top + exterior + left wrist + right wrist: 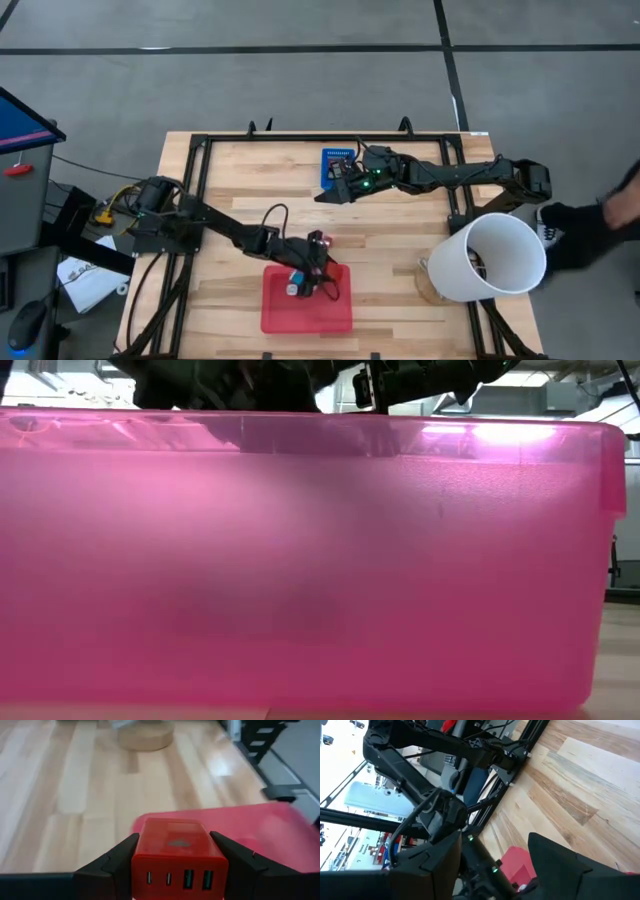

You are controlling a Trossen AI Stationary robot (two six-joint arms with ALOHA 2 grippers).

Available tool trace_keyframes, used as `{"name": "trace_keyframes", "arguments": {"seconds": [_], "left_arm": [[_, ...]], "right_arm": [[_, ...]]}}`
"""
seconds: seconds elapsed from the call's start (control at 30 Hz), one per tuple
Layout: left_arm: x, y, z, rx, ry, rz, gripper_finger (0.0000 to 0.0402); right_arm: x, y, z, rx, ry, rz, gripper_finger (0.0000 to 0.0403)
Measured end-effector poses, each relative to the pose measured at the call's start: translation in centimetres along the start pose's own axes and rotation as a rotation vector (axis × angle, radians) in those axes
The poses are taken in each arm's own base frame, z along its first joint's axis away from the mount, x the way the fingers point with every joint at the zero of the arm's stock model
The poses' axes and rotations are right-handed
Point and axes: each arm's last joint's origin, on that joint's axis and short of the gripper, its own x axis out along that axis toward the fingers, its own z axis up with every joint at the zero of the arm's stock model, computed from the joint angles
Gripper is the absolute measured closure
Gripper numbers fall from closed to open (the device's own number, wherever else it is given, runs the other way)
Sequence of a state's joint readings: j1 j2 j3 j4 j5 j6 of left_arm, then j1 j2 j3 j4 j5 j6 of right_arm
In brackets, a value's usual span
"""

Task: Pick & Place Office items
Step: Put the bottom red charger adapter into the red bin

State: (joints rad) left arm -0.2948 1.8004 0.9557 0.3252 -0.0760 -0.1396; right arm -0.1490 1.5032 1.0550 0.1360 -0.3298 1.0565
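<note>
A red blocky charger (pixel 179 851) with several ports sits between the fingers of my left gripper (pixel 179 870), over the flat red tray (pixel 260 832). From above, my left gripper (pixel 318 244) is at the far edge of that tray (pixel 335 318). A small blue-and-white piece (pixel 292 287) lies in the tray. My right gripper (pixel 326 194) hovers open just in front of the blue perforated bin (pixel 332 158), touching nothing; its fingers (pixel 555 860) stand wide apart. The low view shows mostly the tray's pink wall (pixel 300 560). My left gripper pinches the red charger by its two opposite side faces (pixel 137 855), one finger (pixel 115 862) on each side. The port face (pixel 177 880) looks back at the wrist. The fingers slant down from the table's left. The charger is held upright above the tray.
A white bucket (pixel 497 254) stands upright at the table's right, by a round cork mat (pixel 431 287), also seen ahead of the left wrist (pixel 145 737). A person's dark leg (pixel 600 215) shows beyond the right edge. A black frame (pixel 190 200) borders the wooden table.
</note>
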Motion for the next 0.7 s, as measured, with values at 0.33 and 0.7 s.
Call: {"name": "trace_keyframes", "arguments": {"seconds": [0.33, 0.7], "left_arm": [[0.7, 0.5, -1.1, -0.004, 0.056, -0.036, 0.0199], [0.7, 0.4, -0.8, -0.004, 0.031, -0.039, 0.0127]], "right_arm": [[0.0, 0.2, 0.1, -0.009, -0.008, 0.02, 0.018], [0.0, 0.2, 0.1, -0.01, -0.01, 0.022, 0.018]]}}
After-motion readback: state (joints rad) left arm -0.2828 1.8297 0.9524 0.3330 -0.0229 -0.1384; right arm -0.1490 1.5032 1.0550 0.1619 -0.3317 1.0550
